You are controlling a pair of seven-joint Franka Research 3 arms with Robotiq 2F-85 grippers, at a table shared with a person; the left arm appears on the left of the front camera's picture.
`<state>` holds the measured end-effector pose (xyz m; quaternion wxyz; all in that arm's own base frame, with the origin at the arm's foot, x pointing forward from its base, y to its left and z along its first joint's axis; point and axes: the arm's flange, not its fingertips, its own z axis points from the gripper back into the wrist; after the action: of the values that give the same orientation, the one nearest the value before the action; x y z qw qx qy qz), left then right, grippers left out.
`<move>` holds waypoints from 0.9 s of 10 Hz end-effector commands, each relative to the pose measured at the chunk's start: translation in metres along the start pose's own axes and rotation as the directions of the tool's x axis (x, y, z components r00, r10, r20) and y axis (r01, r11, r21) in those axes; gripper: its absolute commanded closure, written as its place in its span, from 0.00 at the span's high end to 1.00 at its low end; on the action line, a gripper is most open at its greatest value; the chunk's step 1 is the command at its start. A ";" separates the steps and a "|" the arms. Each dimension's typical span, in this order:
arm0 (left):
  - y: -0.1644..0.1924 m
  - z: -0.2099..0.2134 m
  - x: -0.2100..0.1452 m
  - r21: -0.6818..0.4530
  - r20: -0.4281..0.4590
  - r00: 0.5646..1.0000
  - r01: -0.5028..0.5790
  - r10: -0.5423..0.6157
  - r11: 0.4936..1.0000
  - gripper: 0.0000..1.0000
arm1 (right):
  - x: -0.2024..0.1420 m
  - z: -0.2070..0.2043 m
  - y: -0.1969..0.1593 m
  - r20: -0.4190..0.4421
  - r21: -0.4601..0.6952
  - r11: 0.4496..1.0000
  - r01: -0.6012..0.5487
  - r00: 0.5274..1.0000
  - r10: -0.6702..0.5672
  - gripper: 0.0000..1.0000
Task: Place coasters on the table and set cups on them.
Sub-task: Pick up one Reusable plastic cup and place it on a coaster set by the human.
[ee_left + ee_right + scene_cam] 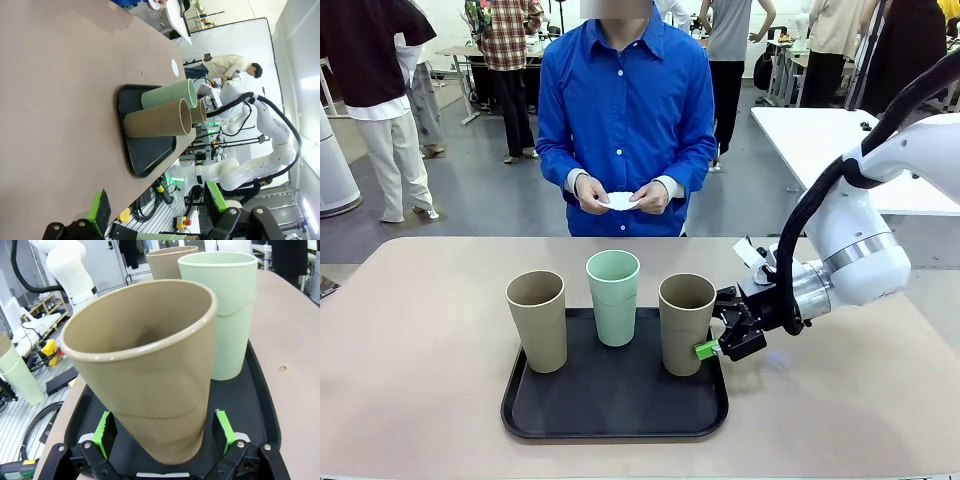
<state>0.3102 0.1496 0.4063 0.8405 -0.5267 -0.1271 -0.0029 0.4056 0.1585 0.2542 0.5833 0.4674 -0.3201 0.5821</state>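
Three cups stand on a black tray [620, 432] on the table [420, 400]: a tan cup [536, 320] at left, a mint cup [613, 297] in the middle and a tan cup [686, 322] at right. My right gripper [715, 342] is open, its green pads on either side of the right tan cup [150, 370] low on its wall. Beyond it rise the mint cup [227, 315] and the other tan cup [165, 260]. The person across the table holds white coasters [620, 201] in both hands. My left gripper [156, 205] hangs open and empty, off from the tray [150, 155].
A white table [810, 130] stands behind at the right, and people stand farther back. Bare tabletop lies to the left of the tray and between it and the person.
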 end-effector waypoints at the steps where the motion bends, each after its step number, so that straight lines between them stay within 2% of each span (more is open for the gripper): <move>1: 0.000 0.002 0.000 -0.016 0.008 1.000 0.007 -0.007 1.000 1.00 | 0.002 -0.009 -0.012 -0.012 -0.013 1.000 -0.009 1.000 0.009 1.00; 9: 0.000 0.002 0.000 -0.016 0.008 1.000 0.007 -0.007 1.000 1.00 | 0.001 -0.019 -0.026 0.033 0.046 0.999 -0.012 0.999 0.011 1.00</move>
<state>0.3102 0.1496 0.4063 0.8405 -0.5267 -0.1271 -0.0029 0.4213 0.1773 0.2458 0.5696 0.4817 -0.3146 0.5870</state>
